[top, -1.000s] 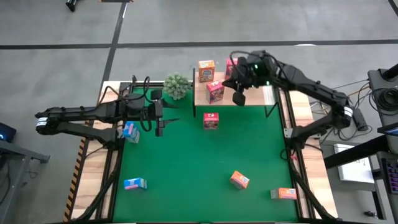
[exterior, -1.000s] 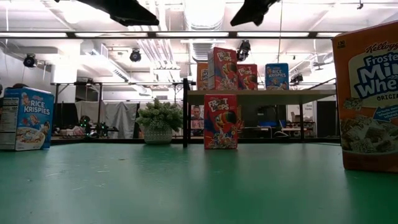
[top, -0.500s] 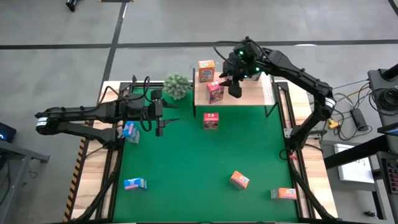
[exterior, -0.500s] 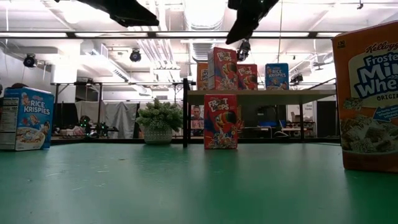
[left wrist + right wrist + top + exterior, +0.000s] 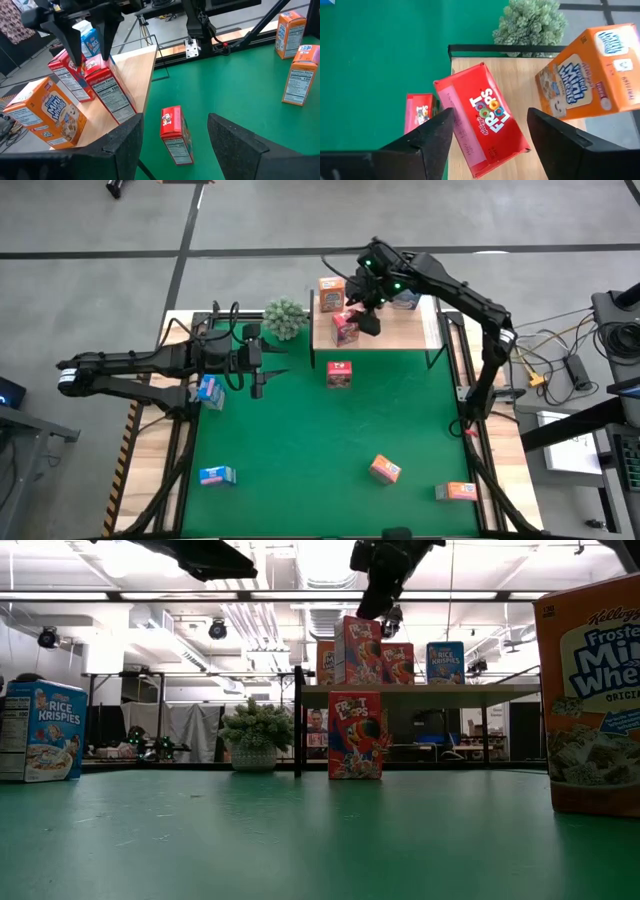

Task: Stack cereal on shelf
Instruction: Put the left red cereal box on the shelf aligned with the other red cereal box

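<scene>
Hovering open and empty, the right hand [image 5: 366,320] flanks a red cereal box [image 5: 345,328].

The table [image 5: 300,440] is covered in matt green felt, its edges bare pale wood. The shelf [image 5: 400,332] is a smooth light wooden board on thin black metal supports. The cereal boxes [image 5: 482,120] are printed cardboard with a slight sheen. The plant [image 5: 285,317] looks bushy and rough.

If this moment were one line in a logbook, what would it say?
right hand: open, above red box on shelf | left hand: open, waiting near blue box | boxes on table: remain
</scene>
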`<state>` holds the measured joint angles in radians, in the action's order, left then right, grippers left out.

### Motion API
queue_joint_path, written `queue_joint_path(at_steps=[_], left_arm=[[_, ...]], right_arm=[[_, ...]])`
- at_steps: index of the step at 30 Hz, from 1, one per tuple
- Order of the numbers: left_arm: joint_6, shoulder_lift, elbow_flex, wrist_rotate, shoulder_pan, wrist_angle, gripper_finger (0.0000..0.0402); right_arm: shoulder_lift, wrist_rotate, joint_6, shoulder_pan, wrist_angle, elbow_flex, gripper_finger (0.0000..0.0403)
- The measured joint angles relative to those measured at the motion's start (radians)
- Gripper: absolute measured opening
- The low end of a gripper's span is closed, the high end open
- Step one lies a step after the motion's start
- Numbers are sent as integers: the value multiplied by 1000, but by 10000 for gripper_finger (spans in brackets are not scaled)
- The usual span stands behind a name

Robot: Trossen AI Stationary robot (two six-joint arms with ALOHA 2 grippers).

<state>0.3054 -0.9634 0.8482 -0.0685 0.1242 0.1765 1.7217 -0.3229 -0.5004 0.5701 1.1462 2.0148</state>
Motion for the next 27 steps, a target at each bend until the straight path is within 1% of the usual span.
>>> queue_joint_path(at_steps=[8,14,17,22,27], left_arm=[[0,0,0,-1,0,-5,204],[3,0,0,-1,0,-13,204],[3,0,0,-2,0,-13,204],[3,0,0,-2,0,-13,204],[3,0,0,-2,0,-13,204]], right_arm=[[2,12,-60,0,12,19,263],[-5,13,27,0,31,58,265],[-5,13,43,0,37,60,265],[-5,13,-46,-2,53,53,265],[-4,13,-84,-3,52,45,265]])
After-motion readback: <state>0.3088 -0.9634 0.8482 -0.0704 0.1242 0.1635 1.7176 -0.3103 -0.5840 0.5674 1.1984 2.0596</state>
